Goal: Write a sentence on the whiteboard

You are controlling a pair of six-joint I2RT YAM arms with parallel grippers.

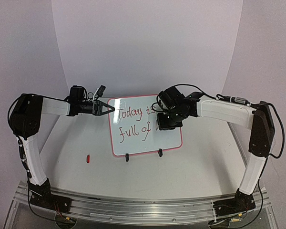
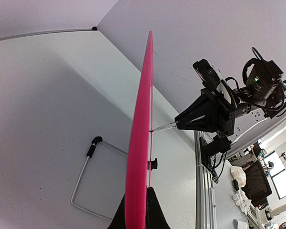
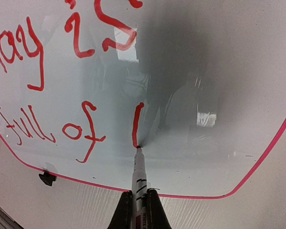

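Whiteboard [image 1: 139,146] partly behind right gripper [image 3: 138,202]; marker [image 3: 139,175] touching

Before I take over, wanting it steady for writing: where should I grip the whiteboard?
On the whiteboard, pinch the thin left frame edge, high up, from the left: it stands on its feet, so that edge is free, away from the marker. The left gripper clamps there.

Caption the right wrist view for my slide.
Marker in right gripper touches whiteboard at a red stroke's base, after "full of".
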